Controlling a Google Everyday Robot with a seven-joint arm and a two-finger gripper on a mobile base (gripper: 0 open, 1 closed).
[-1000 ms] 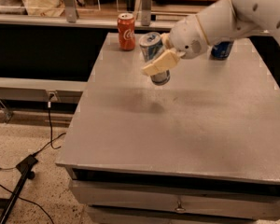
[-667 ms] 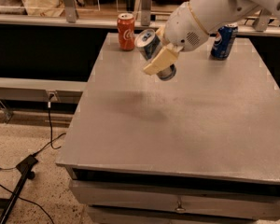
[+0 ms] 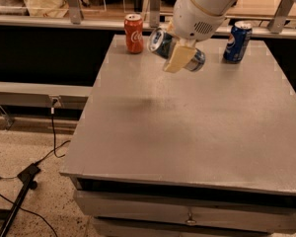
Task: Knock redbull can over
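Silver w/ blue panels, the slim, tall redbull can [image 3: 160, 41] sits in my end effector [image 3: 180, 59], tipped almost flat: silver top to the left, base to the right. My pads are closed across its middle. One tan finger [image 3: 176, 58] lies over the front of the can; the other is hidden behind it.

The can is clear of the grey, flat surface [image 3: 187, 132]. A soft shadow [image 3: 143, 102] falls below & left of it, so I judge it's lifted, not resting. It hangs over the far part of the surface, between the orange-red Coca-Cola can [image 3: 133, 32] at far left and the wider dark-blue Pepsi can [image 3: 237, 41] at far right. Both stand upright, apart from my load.

Why held like this: the task wants the can lying over, so turning it sideways in the grip gets the orientation first. Imo most of the job is done; setting it down is not yet done.

Next move needs: lower gently til its side touches, then let go.

Risks: a round can may roll once freed, poss. toward an edge or into the neighbours. Releasing from height could make it bounce.
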